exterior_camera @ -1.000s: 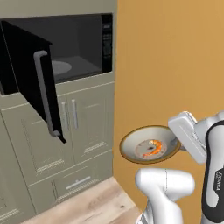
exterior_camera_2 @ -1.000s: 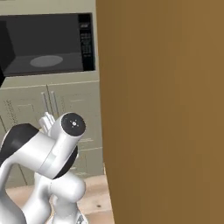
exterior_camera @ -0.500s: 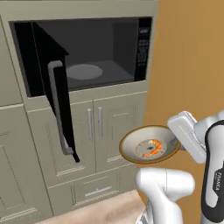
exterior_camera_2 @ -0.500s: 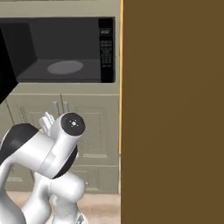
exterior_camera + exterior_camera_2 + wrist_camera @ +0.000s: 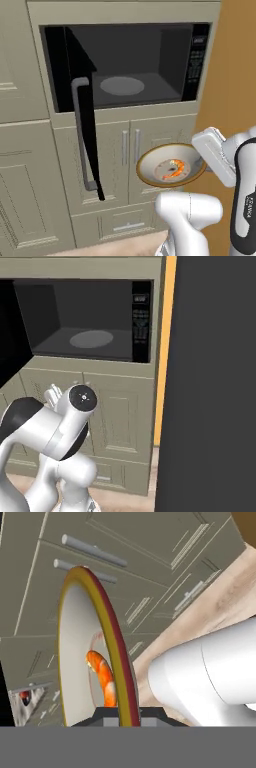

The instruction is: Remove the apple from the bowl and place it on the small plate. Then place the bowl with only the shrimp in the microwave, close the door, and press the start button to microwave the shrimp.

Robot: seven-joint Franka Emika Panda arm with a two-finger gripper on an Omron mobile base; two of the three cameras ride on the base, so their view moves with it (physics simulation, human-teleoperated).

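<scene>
My gripper (image 5: 202, 163) is shut on the right rim of the bowl (image 5: 152, 167), holding it level below the microwave's opening, in front of the cabinet doors. In the hand view the gripper (image 5: 122, 714) pinches the tan-gold rim of the bowl (image 5: 100, 612). The shrimp (image 5: 175, 168) lies inside, also visible as the curled orange shrimp (image 5: 102, 677). The microwave (image 5: 150, 45) stands open with its grey turntable (image 5: 122, 86) bare. Its door (image 5: 82, 85) swings out to the left, handle (image 5: 80, 135) facing me. A tiny red shape (image 5: 25, 696) may be the apple; too small to tell. The small plate is out of view.
Beige cabinet doors (image 5: 125, 150) and a drawer (image 5: 120, 225) sit under the microwave. The control panel (image 5: 141, 316) is on the microwave's right side. A tall dark panel (image 5: 215, 381) with an orange edge stands close on the right. The open door juts out left of the bowl.
The whole picture has shifted: the base has moved, bringing the microwave to the middle of both base views. The bowl stays held in the same place relative to the arm.
</scene>
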